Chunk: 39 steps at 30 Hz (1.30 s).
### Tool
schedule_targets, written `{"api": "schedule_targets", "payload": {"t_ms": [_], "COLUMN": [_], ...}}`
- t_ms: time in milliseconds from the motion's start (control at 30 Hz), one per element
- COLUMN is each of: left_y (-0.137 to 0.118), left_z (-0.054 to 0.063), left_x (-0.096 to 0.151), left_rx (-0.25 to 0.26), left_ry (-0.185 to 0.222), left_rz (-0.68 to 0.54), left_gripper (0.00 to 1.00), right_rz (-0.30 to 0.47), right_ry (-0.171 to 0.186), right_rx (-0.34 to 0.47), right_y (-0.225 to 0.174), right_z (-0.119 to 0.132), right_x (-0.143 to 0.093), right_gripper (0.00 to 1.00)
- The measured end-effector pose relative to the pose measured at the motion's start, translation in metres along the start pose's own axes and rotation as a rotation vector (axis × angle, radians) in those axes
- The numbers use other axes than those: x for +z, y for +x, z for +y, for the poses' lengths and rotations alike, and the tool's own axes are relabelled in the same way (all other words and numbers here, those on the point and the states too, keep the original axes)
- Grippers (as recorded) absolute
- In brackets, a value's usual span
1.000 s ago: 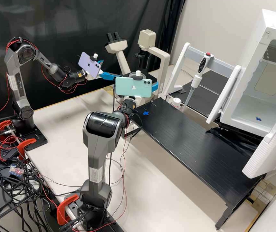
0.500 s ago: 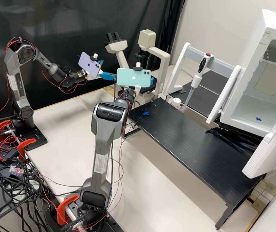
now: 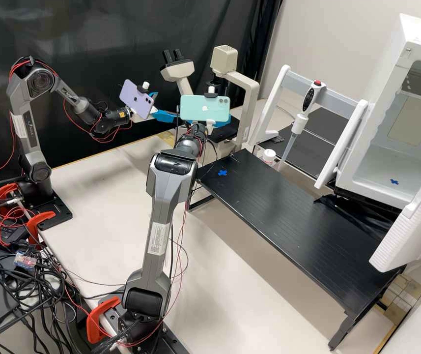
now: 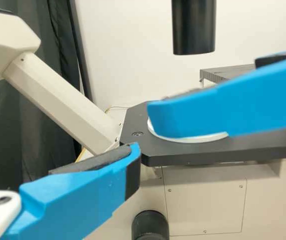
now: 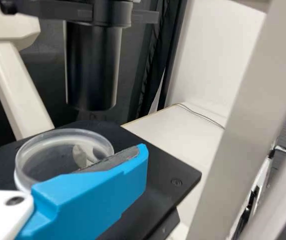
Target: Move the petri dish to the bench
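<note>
This is a laboratory. A microscope [image 3: 252, 93], pale-bodied with twin eyepieces [image 3: 173, 55], has a round, clear petri dish [image 5: 47, 160] on its dark stage [image 5: 155, 172]. A pipette [image 3: 309, 100] with a red button hangs upright in a rack [image 3: 337, 104] near the long edge of a low black platform [image 3: 279, 206], itself standing on a pale worktop [image 3: 249, 280]. At one end of that platform is a white chamber [image 3: 406, 39], its thick door [image 3: 416, 223] wide open. Two robot arms are mounted along an edge of the worktop.
</note>
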Motion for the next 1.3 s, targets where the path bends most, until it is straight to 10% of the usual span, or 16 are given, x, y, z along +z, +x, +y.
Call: {"api": "schedule_targets", "payload": {"t_ms": [733,767,1300], "left_y": [0.0,0.0,0.0], "left_z": [0.0,0.0,0.0], "left_x": [0.0,0.0,0.0], "left_rx": [0.0,0.0,0.0], "left_ry": [0.0,0.0,0.0], "left_rz": [0.0,0.0,0.0], "left_gripper": [1.0,1.0,1.0], "right_rz": [-0.095,-0.096,-0.125], "right_ry": [0.054,0.056,0.068], "right_rx": [-0.089,-0.091,-0.08], "right_y": [0.042,0.042,0.041], "right_z": [-0.001,-0.001,-0.007], "right_x": [0.013,0.014,0.022], "right_gripper": [1.0,0.0,0.0]}}
